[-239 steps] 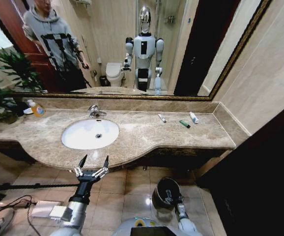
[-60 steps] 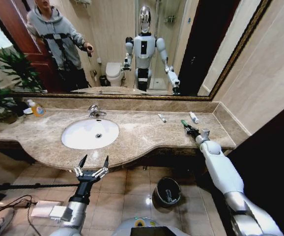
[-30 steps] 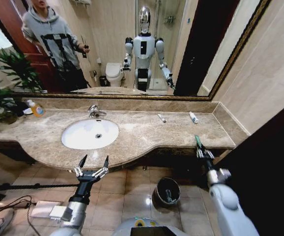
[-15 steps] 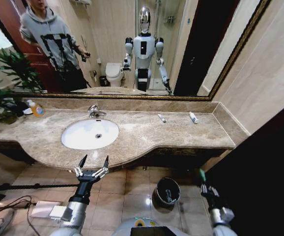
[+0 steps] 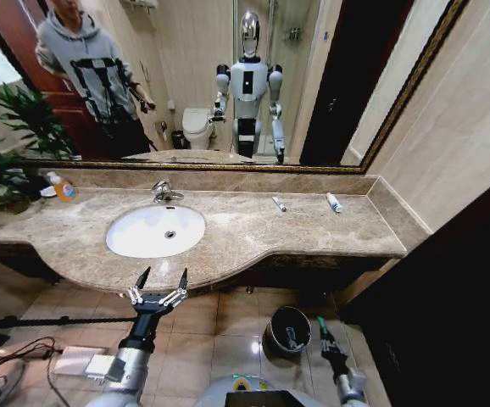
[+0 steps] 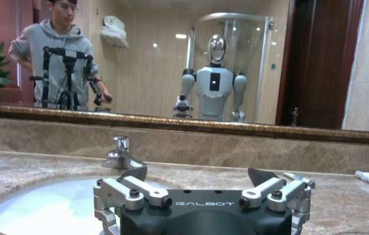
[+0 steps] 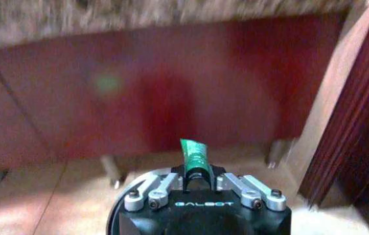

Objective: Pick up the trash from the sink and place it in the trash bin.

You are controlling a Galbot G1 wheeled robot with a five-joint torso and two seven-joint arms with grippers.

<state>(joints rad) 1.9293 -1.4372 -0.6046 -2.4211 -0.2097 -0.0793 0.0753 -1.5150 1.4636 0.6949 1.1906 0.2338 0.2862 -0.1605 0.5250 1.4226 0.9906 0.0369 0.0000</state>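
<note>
two tubes [image 5: 278,203] on marble countertop [image 5: 236,233].

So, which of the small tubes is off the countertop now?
The dark green tube, gripped in the right pincer beside the trash bin; the two whitish ones lie on the countertop.
</note>
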